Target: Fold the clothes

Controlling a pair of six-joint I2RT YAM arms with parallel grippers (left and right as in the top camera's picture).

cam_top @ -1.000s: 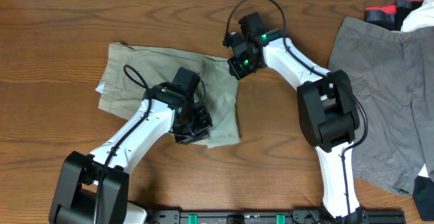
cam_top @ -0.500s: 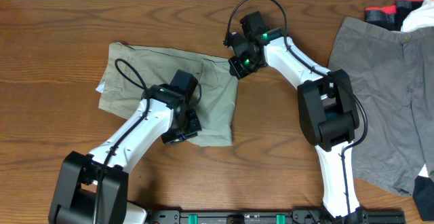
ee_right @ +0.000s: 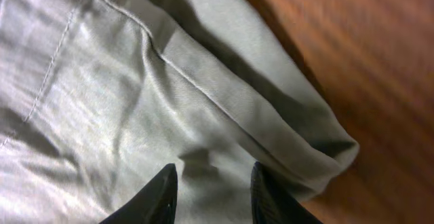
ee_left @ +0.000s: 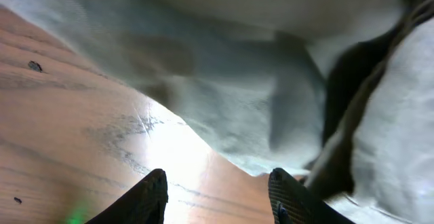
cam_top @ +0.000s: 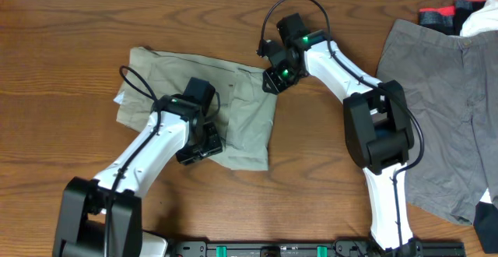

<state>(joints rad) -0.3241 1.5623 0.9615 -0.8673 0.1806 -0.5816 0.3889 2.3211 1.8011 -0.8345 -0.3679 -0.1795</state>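
On table (cam_top: 62,39), khaki shorts (cam_top: 241,121) under released left fingers (ee_left: 146,197), released right fingers (ee_right: 152,197), grey shorts (cam_top: 443,109) aside

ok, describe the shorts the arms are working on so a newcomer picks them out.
On the wooden table, look left of centre. The khaki shorts lie there, bunched up. Unlike the darker grey shorts spread flat at the right edge, these are pale beige.

Even light from above is rendering the overhead view sharp, casting only soft shadows on the table (cam_top: 62,93). In the left wrist view the khaki shorts (ee_left: 237,95) are showing blurred, close to the lens, and glare is whitening the wood. In the right wrist view the wood is showing out of focus.
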